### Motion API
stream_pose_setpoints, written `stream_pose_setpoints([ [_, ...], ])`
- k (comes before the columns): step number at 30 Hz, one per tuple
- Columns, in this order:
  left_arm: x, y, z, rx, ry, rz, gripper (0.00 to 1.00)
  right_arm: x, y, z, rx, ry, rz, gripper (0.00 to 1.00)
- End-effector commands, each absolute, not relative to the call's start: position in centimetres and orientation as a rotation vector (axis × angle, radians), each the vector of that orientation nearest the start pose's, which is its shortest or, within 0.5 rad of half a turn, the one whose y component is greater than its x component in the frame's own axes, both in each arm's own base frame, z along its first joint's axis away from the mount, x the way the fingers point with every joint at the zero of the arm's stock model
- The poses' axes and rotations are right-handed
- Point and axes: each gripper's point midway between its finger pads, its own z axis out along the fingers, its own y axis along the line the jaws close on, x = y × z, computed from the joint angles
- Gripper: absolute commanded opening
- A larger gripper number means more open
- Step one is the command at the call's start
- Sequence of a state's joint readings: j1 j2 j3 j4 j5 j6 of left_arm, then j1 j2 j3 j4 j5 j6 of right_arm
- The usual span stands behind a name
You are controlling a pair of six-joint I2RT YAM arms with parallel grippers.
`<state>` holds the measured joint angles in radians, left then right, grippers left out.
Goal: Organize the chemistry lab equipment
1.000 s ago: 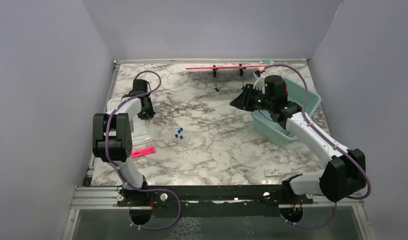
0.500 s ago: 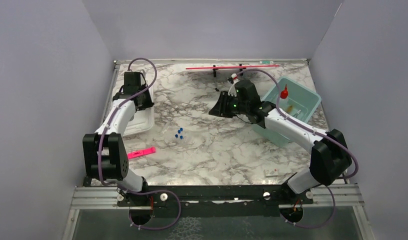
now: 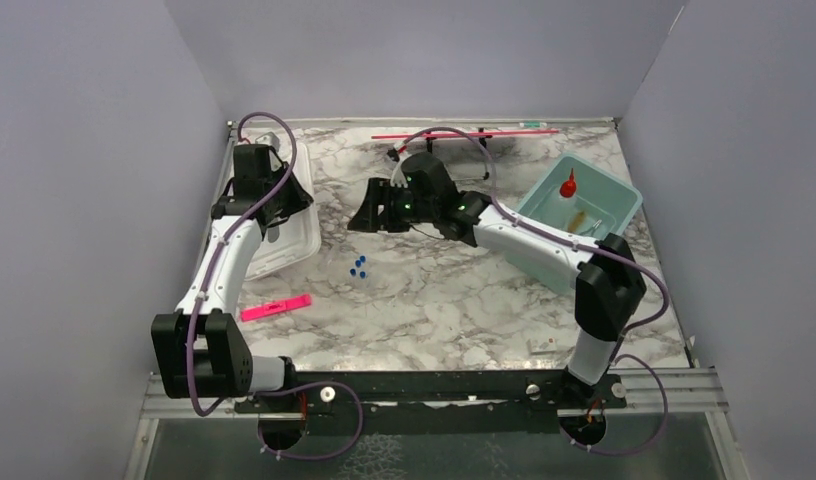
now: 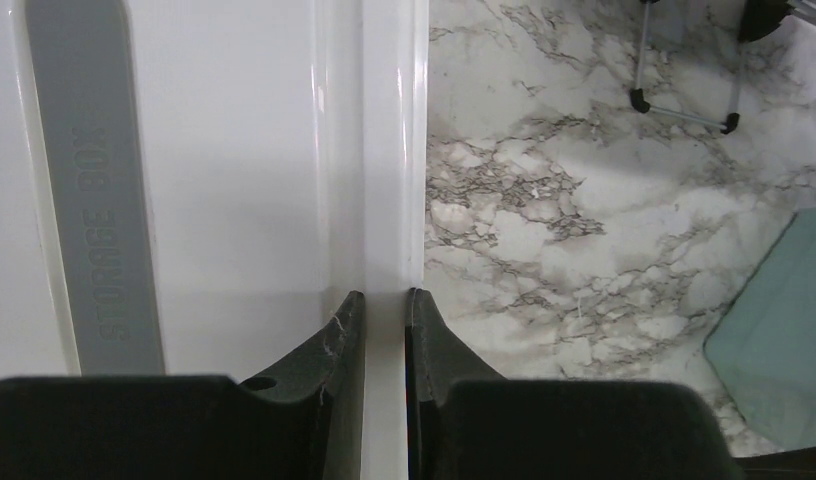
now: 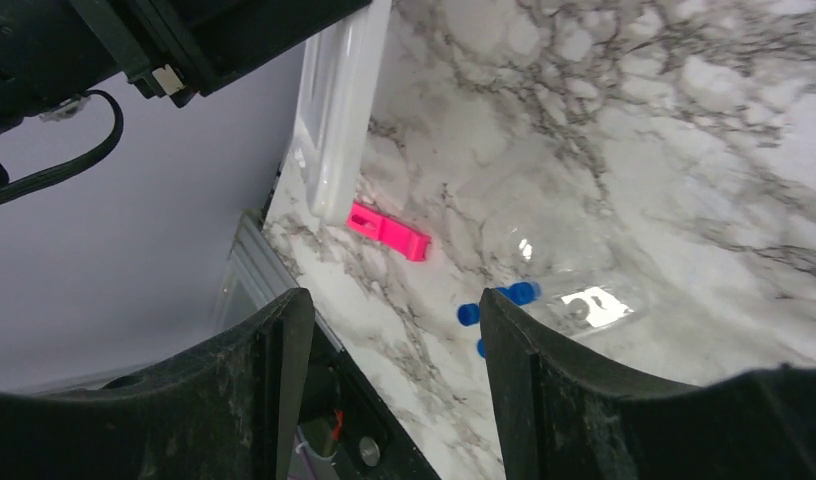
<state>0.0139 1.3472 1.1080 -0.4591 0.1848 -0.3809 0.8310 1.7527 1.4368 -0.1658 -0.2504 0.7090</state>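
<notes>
Four blue-capped clear tubes (image 3: pixel 359 267) lie together left of the table's middle; in the right wrist view their blue-capped ends (image 5: pixel 514 293) show just beyond my right fingertip. My right gripper (image 3: pixel 369 215) (image 5: pixel 394 297) hangs open and empty behind them, apart from them. A clear squeeze bottle with a red nozzle (image 3: pixel 567 186) stands in the teal bin (image 3: pixel 544 262), with a tan brush (image 3: pixel 579 217) lying beside it. My left gripper (image 3: pixel 281 203) (image 4: pixel 384 310) is shut on the rim of the white storage box (image 3: pixel 284 245) (image 4: pixel 389 150) at the back left.
A flat pink strip (image 3: pixel 275 308) (image 5: pixel 387 231) lies near the front left. A long red rod on a black stand (image 3: pixel 454 134) runs along the back edge. A small white item (image 3: pixel 541 345) sits at the front right. Purple walls close three sides.
My right arm has swung left from the teal bin to the table's middle, and its jaws have opened wider. My left arm has lifted the white box's rim.
</notes>
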Motion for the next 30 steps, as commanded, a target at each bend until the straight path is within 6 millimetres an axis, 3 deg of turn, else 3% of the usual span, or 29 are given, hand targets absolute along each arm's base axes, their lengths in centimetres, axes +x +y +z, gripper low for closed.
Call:
stream_pose_setpoints([
  [1, 37.0, -5.4, 21.5, -0.407, 2.178, -0.527, 0.06, 28.6, 46.6, 22.0, -0.324, 2.252, 1.263, 0.68],
  [9, 36.1, -5.9, 23.6, -0.468, 2.133, -0.587, 0.06, 29.6, 51.4, 22.0, -0.351, 2.235, 1.358, 0.69],
  [16, 35.8, -6.2, 24.4, -0.499, 2.13, -0.614, 0.06, 28.8, 53.7, 21.6, -0.34, 2.256, 1.441, 0.68],
  [21, 35.8, -6.3, 24.7, -0.529, 2.132, -0.629, 0.06, 28.5, 55.2, 20.7, -0.305, 2.291, 1.483, 0.63],
  [25, 35.8, -6.2, 25.1, -0.529, 2.13, -0.627, 0.06, 28.6, 56.0, 20.5, -0.285, 2.298, 1.517, 0.48],
  [30, 35.7, -6.4, 25.6, -0.52, 2.127, -0.638, 0.06, 28.9, 56.0, 21.5, -0.244, 2.293, 1.526, 0.12],
])
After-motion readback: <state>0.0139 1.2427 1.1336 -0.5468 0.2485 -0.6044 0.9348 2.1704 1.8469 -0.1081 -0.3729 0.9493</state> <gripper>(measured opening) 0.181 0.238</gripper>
